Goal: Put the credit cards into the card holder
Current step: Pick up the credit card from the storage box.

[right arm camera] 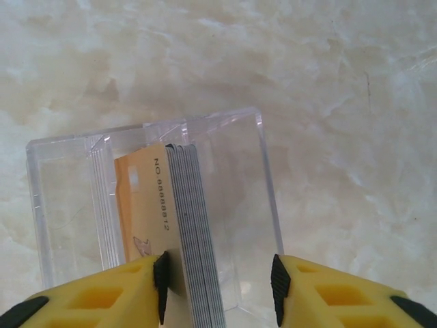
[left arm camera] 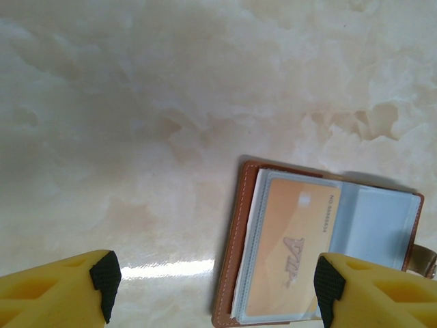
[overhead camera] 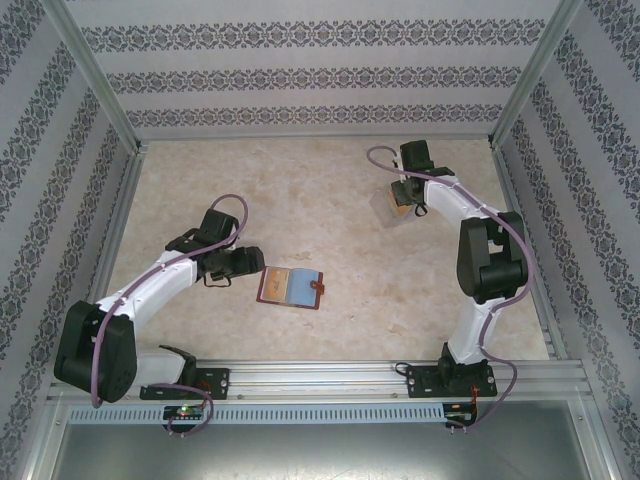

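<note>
The card holder point(overhead camera: 291, 287) lies open on the table, brown leather rim point(left arm camera: 235, 260) around clear sleeves. One orange credit card point(left arm camera: 293, 246) sits in its left sleeve. My left gripper point(overhead camera: 252, 262) point(left arm camera: 215, 283) hovers open just left of the holder, its right fingertip point(left arm camera: 328, 287) over the sleeve. A stack of credit cards point(right arm camera: 188, 225), orange face and grey edges, stands on edge in the clear plastic box point(right arm camera: 239, 137). My right gripper point(overhead camera: 405, 195) point(right arm camera: 218, 287) reaches into the box and straddles the stack. Its left pad point(right arm camera: 161, 280) touches the orange face; a gap separates the right pad from the stack.
The clear box point(overhead camera: 385, 205) stands at the back right of the marble-patterned table point(overhead camera: 330, 220). Patterned walls with metal posts point(overhead camera: 95, 75) enclose the table on three sides. A metal rail point(overhead camera: 320, 375) carries both arm bases at the near edge.
</note>
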Robot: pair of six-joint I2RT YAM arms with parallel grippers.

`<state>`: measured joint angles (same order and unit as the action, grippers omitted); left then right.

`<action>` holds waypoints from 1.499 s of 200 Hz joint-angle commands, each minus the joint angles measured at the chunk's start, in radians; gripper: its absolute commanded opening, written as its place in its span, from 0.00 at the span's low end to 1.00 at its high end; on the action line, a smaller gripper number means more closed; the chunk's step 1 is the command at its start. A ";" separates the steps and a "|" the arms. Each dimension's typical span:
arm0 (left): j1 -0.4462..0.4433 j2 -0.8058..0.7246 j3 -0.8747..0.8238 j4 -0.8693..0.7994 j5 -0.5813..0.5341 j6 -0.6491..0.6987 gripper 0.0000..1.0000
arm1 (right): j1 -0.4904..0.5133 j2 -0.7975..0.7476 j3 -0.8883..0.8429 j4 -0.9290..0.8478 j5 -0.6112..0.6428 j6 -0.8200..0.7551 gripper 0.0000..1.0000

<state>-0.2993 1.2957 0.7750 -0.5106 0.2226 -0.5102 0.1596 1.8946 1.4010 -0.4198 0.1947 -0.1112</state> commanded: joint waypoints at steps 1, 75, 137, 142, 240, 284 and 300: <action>0.005 -0.022 -0.015 -0.009 -0.023 -0.018 0.77 | 0.004 -0.026 -0.002 -0.007 0.028 -0.013 0.37; 0.006 -0.055 -0.026 -0.019 -0.036 -0.031 0.77 | 0.003 -0.040 -0.013 -0.019 -0.054 0.004 0.05; 0.005 -0.057 -0.026 -0.013 -0.039 -0.036 0.77 | -0.001 -0.085 -0.011 -0.050 -0.084 0.037 0.00; 0.006 -0.056 -0.025 -0.006 -0.037 -0.037 0.77 | -0.002 -0.093 -0.010 -0.057 -0.084 0.042 0.00; 0.006 -0.102 -0.126 0.096 0.176 -0.062 0.77 | -0.016 -0.399 -0.212 -0.030 -0.392 0.461 0.00; 0.003 -0.045 -0.161 0.175 0.298 -0.088 0.75 | 0.182 -0.556 -0.572 0.321 -0.514 0.824 0.00; 0.002 -0.041 -0.159 0.181 0.306 -0.088 0.74 | 0.272 -0.584 -0.650 0.411 -0.503 0.912 0.00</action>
<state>-0.2993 1.2503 0.6170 -0.3916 0.4644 -0.5823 0.3328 1.3556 0.8474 -0.2070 -0.2508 0.5732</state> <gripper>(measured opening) 0.749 0.065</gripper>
